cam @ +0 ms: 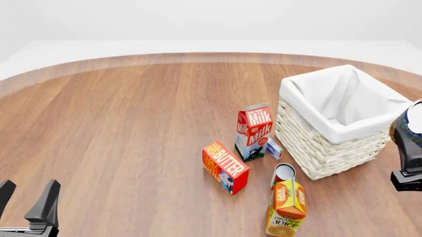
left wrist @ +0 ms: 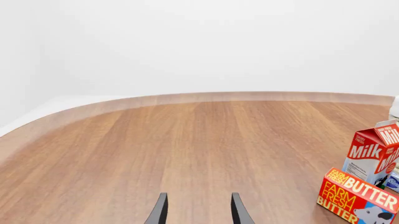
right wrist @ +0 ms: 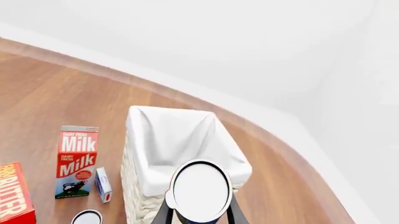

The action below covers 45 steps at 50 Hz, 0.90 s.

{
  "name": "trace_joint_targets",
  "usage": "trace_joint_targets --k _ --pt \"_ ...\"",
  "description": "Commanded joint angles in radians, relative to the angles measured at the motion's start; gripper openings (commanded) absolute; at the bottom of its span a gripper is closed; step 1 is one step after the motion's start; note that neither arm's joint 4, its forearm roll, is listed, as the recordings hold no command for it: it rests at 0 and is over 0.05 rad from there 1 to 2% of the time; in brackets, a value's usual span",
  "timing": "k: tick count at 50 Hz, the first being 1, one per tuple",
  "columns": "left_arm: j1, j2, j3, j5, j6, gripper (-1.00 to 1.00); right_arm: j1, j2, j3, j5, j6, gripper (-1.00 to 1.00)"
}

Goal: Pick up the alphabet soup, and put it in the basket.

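Observation:
The alphabet soup [right wrist: 201, 191] is a can with a silver lid and a blue and orange label, held between the fingers of my right gripper [right wrist: 199, 213], which is shut on it. In the front view the alphabet soup [cam: 411, 122] hangs off the table at the right edge of the picture, just right of the basket [cam: 298, 97], with my right gripper [cam: 407, 144] below it. The white wicker basket [right wrist: 139, 154] has a cloth lining and nothing shows inside. My left gripper [cam: 26, 197] is open at the near left, far from everything; its fingertips [left wrist: 160, 210] hold nothing.
Left of the basket stand a milk carton [cam: 253, 131] and a small box [cam: 274, 148]. A butter box [cam: 225, 167] lies nearer. A red-and-white can [cam: 283, 174] and an orange juice carton [cam: 286, 207] stand at the near middle.

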Motion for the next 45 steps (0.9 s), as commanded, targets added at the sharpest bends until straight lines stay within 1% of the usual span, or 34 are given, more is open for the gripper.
trace_joint_targets --k 1,9,16,19,45 --pt "0.0 0.0 0.0 0.0 0.0 1.0 0.007 0.058 -0.05 -0.045 0.031 -1.0" --pt "0.0 0.0 0.0 0.0 0.0 1.0 0.024 0.131 -0.102 -0.084 0.031 -1.0" --pt "0.0 0.0 0.0 0.0 0.0 1.0 0.017 0.159 -0.127 -0.122 0.045 -1.0" --pt "0.0 0.0 0.0 0.0 0.0 1.0 0.023 0.187 -0.138 -0.138 0.059 -1.0" --pt "0.0 0.0 0.0 0.0 0.0 1.0 0.026 0.302 -0.219 -0.18 0.097 -1.0"
